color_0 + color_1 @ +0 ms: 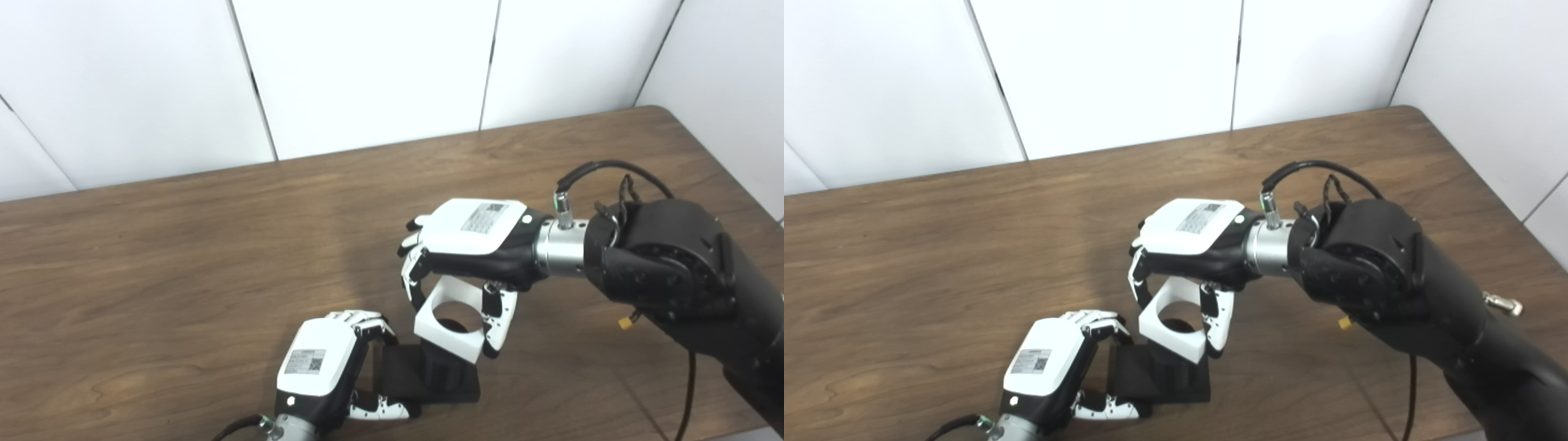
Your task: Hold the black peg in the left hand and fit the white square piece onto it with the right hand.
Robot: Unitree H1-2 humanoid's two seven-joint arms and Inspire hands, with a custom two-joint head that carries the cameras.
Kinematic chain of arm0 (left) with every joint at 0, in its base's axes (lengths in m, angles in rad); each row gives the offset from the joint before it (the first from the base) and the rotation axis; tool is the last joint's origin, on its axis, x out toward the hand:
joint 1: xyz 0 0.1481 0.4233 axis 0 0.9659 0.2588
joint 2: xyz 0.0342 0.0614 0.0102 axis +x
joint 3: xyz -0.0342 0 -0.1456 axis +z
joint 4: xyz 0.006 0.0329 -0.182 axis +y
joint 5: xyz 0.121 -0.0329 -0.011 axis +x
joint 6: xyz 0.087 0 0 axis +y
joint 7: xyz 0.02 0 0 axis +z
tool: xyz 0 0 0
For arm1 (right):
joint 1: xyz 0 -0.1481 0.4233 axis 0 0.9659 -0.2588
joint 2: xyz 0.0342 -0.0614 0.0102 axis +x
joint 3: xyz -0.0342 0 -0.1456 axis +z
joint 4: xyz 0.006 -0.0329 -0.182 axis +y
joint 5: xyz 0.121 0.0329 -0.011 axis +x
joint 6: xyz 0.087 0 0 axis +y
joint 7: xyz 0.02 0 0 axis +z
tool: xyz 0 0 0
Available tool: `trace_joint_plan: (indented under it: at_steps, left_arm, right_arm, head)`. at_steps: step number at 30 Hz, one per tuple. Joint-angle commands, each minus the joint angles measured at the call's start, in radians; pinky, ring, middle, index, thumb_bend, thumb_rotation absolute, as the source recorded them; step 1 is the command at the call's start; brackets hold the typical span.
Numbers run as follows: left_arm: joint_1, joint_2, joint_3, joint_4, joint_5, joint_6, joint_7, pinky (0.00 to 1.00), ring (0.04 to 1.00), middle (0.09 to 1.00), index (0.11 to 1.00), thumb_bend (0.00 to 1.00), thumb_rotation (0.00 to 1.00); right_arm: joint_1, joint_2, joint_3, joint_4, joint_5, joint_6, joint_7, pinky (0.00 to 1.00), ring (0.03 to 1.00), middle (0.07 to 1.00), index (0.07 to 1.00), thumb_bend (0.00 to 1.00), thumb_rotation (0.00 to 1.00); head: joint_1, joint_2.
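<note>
- Two hands meet near the front edge of the wooden table, each with one half of the fit
- The left hand comes up from the bottom edge with its back to the camera, fingers curled over the far side of the black peg's flat base and thumb along the near side, clamping it on the table; the likely reason is to keep the base from sliding under downward pressure
- The black peg stands upright on that base, just right of the left hand, its top under the white piece
- The white square piece sits tilted over the peg, the dark top showing through its round hole, apparently not yet started onto the peg
- The right hand reaches in from the right, palm down, wrist roughly level, fingers and thumb pinching opposite sides of the piece, leaving the hole clear
</note>
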Motion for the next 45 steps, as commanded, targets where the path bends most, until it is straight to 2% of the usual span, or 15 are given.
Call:
trace_joint_plan:
  at_steps: [1,13,24,37,45]
  left_arm:
    - [0.005,0.003,-0.013,0.052,0.033,0.034,-0.063,0.77,0.783,0.759,0.487,0.52,0.04]
    - [0.007,0.002,-0.014,0.043,0.038,0.035,-0.07,0.77,0.783,0.758,0.488,0.52,0.05]
    - [0.007,-0.004,-0.014,0.04,0.045,0.037,-0.071,0.77,0.78,0.756,0.487,0.52,0.05]
    - [0.005,-0.008,-0.015,0.03,0.051,0.039,-0.083,0.77,0.783,0.756,0.488,0.52,0.05]
    - [0.006,-0.012,-0.014,0.018,0.059,0.045,-0.099,0.77,0.781,0.756,0.488,0.52,0.05]
  right_arm:
    - [-0.015,0.0,-0.006,-0.017,-0.019,0.017,0.028,0.99,0.908,0.773,0.482,0.52,0.13]
    - [0.027,0.034,0.025,-0.015,-0.073,-0.023,0.024,0.99,0.893,0.766,0.482,0.52,0.13]
    - [0.064,0.067,0.022,-0.013,-0.099,-0.051,0.003,1.0,0.907,0.781,0.483,0.52,0.13]
    - [0.065,0.072,0.034,-0.028,-0.123,-0.058,0.026,1.0,0.907,0.775,0.483,0.52,0.13]
    - [0.082,0.071,0.054,-0.027,-0.185,-0.101,0.029,1.0,0.906,0.779,0.491,0.52,0.15]
  head:
    - [0.001,0.002]
    - [0.002,0.014]
    - [0.005,0.026]
    - [0.011,0.042]
    - [0.013,0.053]
